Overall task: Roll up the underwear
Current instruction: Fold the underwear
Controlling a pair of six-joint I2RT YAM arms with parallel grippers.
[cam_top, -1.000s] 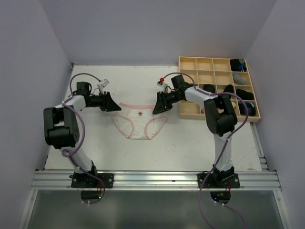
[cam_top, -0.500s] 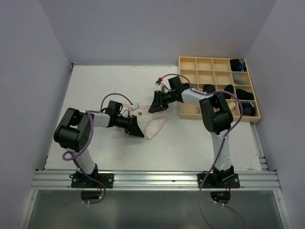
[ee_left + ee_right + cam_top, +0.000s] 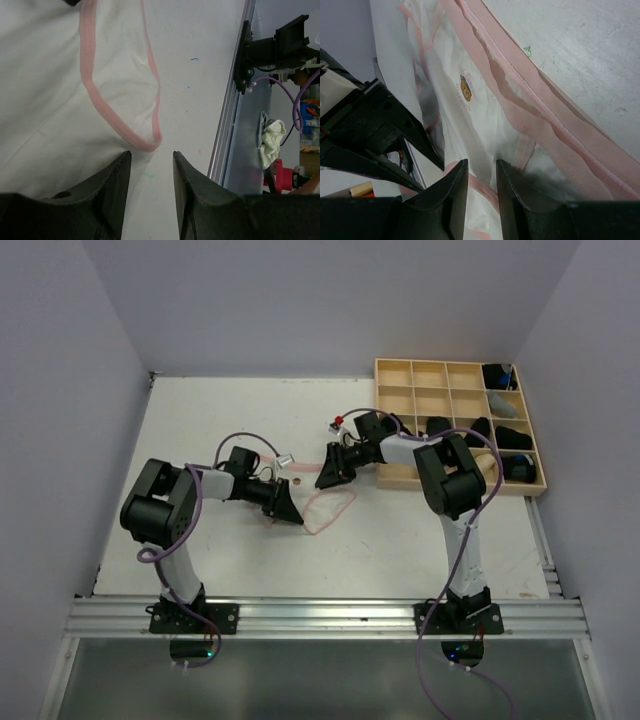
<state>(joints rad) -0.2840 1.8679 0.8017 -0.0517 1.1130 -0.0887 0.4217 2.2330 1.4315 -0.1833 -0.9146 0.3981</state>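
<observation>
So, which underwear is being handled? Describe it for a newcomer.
On the white table, left of the wooden grid tray, one garment lies between the left pincer and the right pincer. It is the whitish underwear with pink edging, unlike the black ones in the tray.

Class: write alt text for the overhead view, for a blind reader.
The left gripper and right gripper meet at the edges of whitish, pink-edged underwear on a white table. A wooden grid tray holding dark items sits far right.

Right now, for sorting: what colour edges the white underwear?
Pink, on the underwear; clearest in left wrist view.
</observation>
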